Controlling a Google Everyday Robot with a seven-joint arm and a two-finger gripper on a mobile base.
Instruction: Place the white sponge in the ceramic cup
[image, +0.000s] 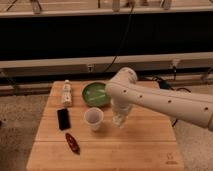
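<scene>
The ceramic cup (93, 118) stands upright near the middle of the wooden table (140, 150), small, pale and open at the top. My gripper (120, 119) hangs from the white arm (165, 102) that reaches in from the right, just right of the cup and a little above the tabletop. It is shut, and a pale block at its tip looks like the white sponge (119, 123). No sponge lies anywhere on the table.
A green bowl (95, 93) sits behind the cup, partly covered by the arm. A white bottle (66, 92) lies at the back left. A black phone (63, 119) and a red object (72, 143) lie left of the cup.
</scene>
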